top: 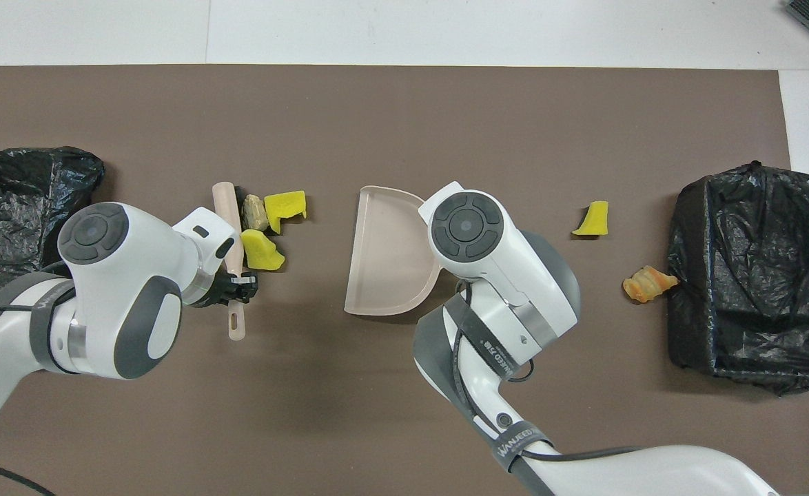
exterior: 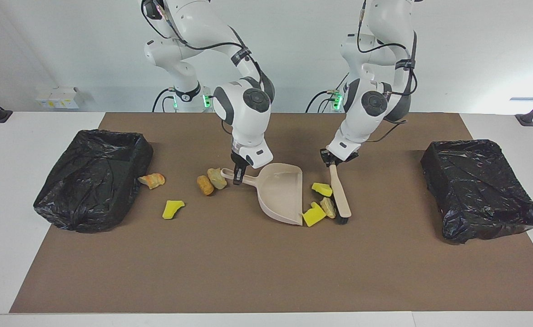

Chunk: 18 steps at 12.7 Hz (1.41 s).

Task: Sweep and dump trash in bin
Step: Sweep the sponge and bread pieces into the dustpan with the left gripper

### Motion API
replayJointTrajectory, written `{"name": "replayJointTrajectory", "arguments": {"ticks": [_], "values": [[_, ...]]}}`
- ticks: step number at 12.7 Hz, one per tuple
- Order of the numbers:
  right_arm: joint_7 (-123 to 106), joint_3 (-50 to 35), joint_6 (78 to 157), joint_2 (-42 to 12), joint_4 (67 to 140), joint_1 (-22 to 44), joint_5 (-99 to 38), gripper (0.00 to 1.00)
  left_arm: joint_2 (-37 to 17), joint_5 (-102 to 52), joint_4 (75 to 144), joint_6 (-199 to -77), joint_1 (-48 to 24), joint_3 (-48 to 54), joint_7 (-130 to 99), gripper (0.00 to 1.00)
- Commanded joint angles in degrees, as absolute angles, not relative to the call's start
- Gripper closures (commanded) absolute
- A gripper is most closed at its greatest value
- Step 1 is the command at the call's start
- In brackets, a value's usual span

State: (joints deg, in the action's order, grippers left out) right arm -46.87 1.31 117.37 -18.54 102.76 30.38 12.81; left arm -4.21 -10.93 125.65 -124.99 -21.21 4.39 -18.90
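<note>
Trash (exterior: 319, 208), three chunks on the counter, is lodged between the dustpan (exterior: 282, 193) mouth and the brush (exterior: 340, 196), each tool clamped by its handle, brush in the left gripper (exterior: 330, 160), pan in the right gripper (exterior: 237, 176).

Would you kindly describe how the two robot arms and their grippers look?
Both arms are glossy white with dark grey round joint caps and grey bands, and black cables run along them. The left gripper and right gripper are small and black.
</note>
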Motion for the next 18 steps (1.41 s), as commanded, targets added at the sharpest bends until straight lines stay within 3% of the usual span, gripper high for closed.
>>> {"name": "replayJointTrajectory", "arguments": {"ticks": [1,8,13,18], "values": [[-48.25,0.88,120.75,-19.77,103.27,30.67,13.45,1.00,-3.43,-14.57,126.21,-126.03,-25.39,3.60,-19.16,1.00],[-48.60,0.88,124.45,-20.30,104.68,29.44,7.50,1.00,-3.34,-19.51,124.02,-124.37,-32.17,3.78,-24.17,1.00],[-51.76,0.88,122.26,-18.03,103.45,27.35,5.89,1.00,3.07,-14.00,119.98,-104.98,-31.03,3.16,-23.73,1.00],[-56.69,0.88,116.82,-13.46,102.75,23.21,3.25,1.00,5.36,-12.48,119.18,-99.76,-30.15,2.90,-21.97,1.00]]}}
